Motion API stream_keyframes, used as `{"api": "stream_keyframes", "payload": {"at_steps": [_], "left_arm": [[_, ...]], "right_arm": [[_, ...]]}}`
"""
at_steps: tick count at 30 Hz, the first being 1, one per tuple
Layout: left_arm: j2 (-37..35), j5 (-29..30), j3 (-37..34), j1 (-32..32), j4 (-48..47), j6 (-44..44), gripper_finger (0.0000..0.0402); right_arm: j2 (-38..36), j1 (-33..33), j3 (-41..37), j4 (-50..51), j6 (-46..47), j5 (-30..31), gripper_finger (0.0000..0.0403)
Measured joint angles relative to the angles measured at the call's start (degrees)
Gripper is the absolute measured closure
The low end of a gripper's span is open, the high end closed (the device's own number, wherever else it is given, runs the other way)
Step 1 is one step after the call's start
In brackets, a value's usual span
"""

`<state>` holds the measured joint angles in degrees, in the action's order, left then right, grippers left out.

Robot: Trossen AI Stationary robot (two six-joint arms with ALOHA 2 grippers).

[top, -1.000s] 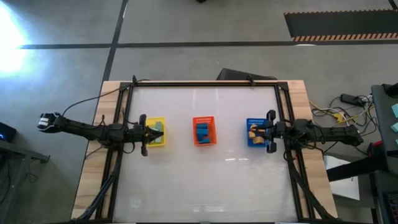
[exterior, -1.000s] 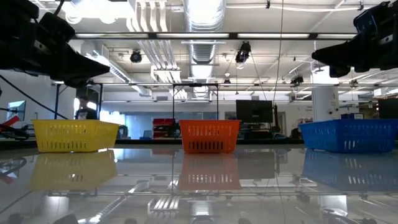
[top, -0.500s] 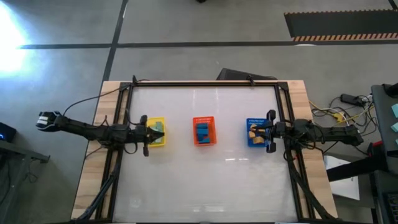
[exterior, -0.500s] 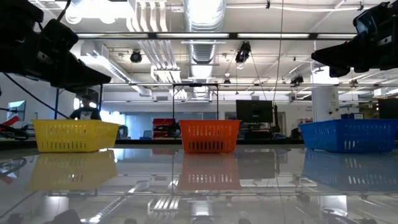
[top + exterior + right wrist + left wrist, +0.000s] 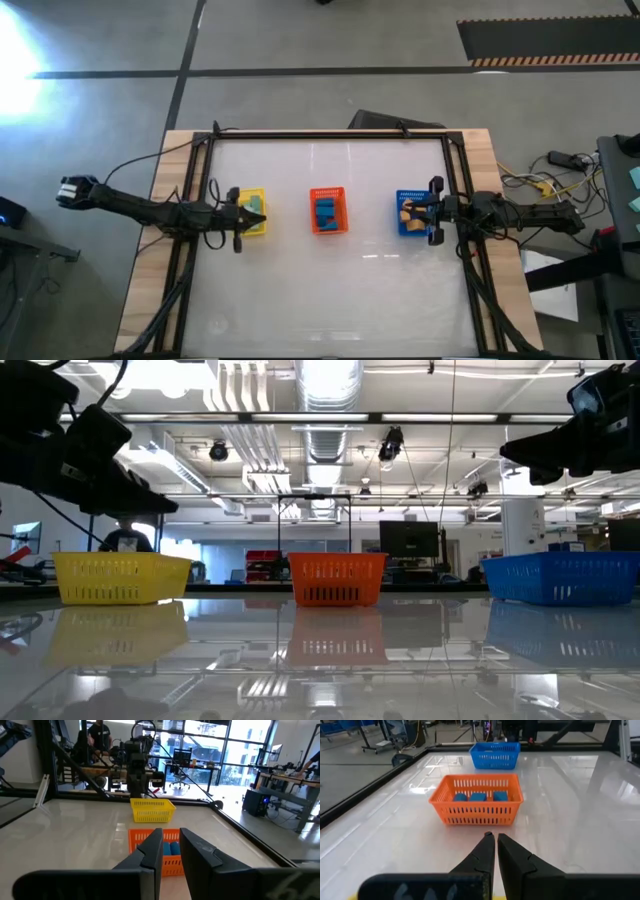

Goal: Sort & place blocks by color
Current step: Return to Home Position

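White tabletop (image 5: pixel 330 300), broad bare margins all round. 3 baskets (image 5: pixel 328 191), 1 row: blocks (image 5: pixel 327 211) inside, plain from above, masked at table level. Left gripper (image 5: pixel 250 216) over yellow basket (image 5: pixel 250 192): pinched, empty. Right gripper (image 5: pixel 420 211) at blue basket (image 5: pixel 401 226): slightly parted, empty.

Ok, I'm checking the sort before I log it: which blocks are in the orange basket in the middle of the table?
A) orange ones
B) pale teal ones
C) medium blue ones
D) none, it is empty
C: in the left wrist view, the medium blue blocks show side by side through the slotted wall of the orange basket.
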<state>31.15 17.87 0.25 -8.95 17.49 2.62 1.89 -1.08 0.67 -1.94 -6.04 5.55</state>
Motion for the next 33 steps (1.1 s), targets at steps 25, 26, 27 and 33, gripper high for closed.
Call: {"api": "stream_keyframes", "payload": {"at_steps": [25, 26, 27, 33], "left_arm": [[14.1, 0.0, 0.0, 0.0, 0.6, 0.0, 0.0395], [14.5, 0.0, 0.0, 0.0, 0.6, 0.0, 0.0395], [15.0, 0.0, 0.0, 0.0, 0.5, 0.0, 0.0395], [16.8, 0.0, 0.0, 0.0, 0.5, 0.0, 0.0395]], "right_arm": [[0.2, 0.0, 0.0, 0.0, 0.0, 0.5, 0.0349], [0.2, 0.0, 0.0, 0.0, 0.0, 0.5, 0.0349], [0.2, 0.0, 0.0, 0.0, 0.0, 0.5, 0.0349], [0.2, 0.0, 0.0, 0.0, 0.0, 0.5, 0.0349]]}}
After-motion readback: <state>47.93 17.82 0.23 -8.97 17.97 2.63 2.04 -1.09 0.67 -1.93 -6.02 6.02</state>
